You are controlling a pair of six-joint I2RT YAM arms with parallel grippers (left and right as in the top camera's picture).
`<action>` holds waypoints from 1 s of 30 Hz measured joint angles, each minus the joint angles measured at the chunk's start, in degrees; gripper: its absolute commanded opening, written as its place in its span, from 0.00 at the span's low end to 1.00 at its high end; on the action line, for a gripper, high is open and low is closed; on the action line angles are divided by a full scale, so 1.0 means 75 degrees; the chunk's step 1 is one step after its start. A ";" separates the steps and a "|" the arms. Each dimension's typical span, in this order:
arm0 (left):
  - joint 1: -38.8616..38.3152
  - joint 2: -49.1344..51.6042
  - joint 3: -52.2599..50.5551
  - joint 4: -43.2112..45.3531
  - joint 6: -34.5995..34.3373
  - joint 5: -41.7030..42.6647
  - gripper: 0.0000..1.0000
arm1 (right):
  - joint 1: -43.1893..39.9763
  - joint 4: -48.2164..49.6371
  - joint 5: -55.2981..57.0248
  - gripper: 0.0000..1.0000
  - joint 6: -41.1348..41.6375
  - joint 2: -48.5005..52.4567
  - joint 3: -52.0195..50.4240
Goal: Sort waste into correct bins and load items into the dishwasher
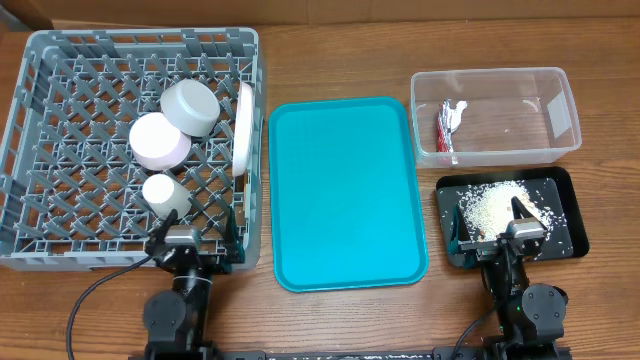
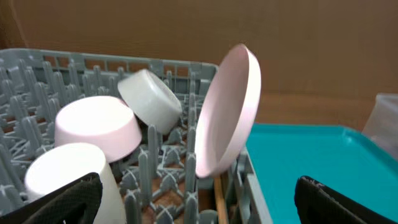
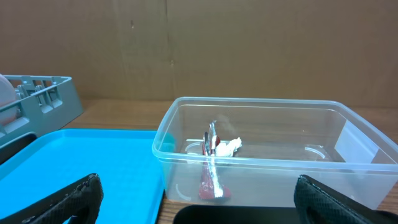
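The grey dish rack crate (image 1: 60, 60) at the left holds a pale grey bowl (image 1: 190, 106), a whitish-pink bowl (image 1: 159, 140), a white cup (image 1: 166, 194) and a white plate (image 1: 243, 128) standing on edge by its right wall. A chopstick (image 2: 219, 198) lies low in the rack under the plate (image 2: 227, 112). The red-and-silver wrapper (image 1: 447, 128) lies in the clear tub (image 1: 560, 100). The rice heap (image 1: 490, 208) lies in the black tray (image 1: 572, 222). My left gripper (image 1: 190, 252) is open and empty at the rack's front edge. My right gripper (image 1: 500, 245) is open and empty over the black tray's front.
A large teal tray (image 1: 345, 190) lies between the rack and the bins. The wooden table's front edge is close behind both arm bases. A brown cardboard wall (image 3: 249, 43) stands behind the table.
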 measured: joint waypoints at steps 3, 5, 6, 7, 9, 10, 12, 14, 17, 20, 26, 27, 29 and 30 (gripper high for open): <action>0.0000 0.0000 -0.0029 -0.0070 0.0166 0.0105 1.00 | 0.0000 0.0003 0.0003 1.00 0.0003 0.0000 0.0000; 0.0000 0.0000 -0.0029 -0.0070 0.0239 0.0119 1.00 | 0.0000 -0.0003 0.0003 1.00 0.0003 0.0000 0.0000; 0.0000 0.0000 -0.0029 -0.0070 0.0262 0.0131 1.00 | 0.0000 0.0000 0.0006 1.00 0.0003 0.0000 0.0000; 0.0000 0.0000 -0.0029 -0.0070 0.0268 0.0131 1.00 | 0.0000 0.0000 0.0000 1.00 0.0003 0.0000 0.0000; 0.0000 0.0000 -0.0029 -0.0070 0.0289 0.0131 1.00 | 0.0000 -0.0003 0.0003 1.00 0.0003 0.0000 0.0000; 0.0000 0.0000 -0.0029 -0.0070 0.0291 0.0134 1.00 | 0.0000 0.0000 0.0000 1.00 0.0003 0.0000 0.0000; 0.0000 0.0000 -0.0029 -0.0070 0.0291 0.0134 1.00 | 0.0000 -0.0003 0.0000 1.00 0.0006 0.0000 0.0000; 0.0000 0.0000 -0.0029 -0.0070 0.0291 0.0134 1.00 | 0.0000 -0.0003 0.0003 1.00 0.0000 0.0000 0.0000; 0.0000 0.0000 -0.0029 -0.0070 0.0291 0.0131 1.00 | 0.0000 -0.0003 0.0000 1.00 0.0003 0.0000 0.0000; 0.0000 0.0000 -0.0029 -0.0070 0.0291 0.0134 1.00 | 0.0000 0.0000 0.0003 1.00 0.0006 0.0000 0.0000; 0.0000 0.0000 -0.0029 -0.0070 0.0291 0.0134 1.00 | 0.0000 -0.0009 0.0000 1.00 0.0006 0.0000 0.0000; 0.0000 0.0000 -0.0029 -0.0070 0.0291 0.0134 1.00 | 0.0000 -0.0006 0.0000 1.00 0.0000 0.0000 0.0000; 0.0000 0.0000 -0.0029 -0.0070 0.0291 0.0134 1.00 | 0.0000 -0.0006 0.0003 1.00 0.0003 0.0000 0.0000; 0.0000 0.0000 -0.0029 -0.0070 0.0291 0.0134 1.00 | 0.0000 0.0000 0.0003 1.00 0.0003 0.0000 0.0000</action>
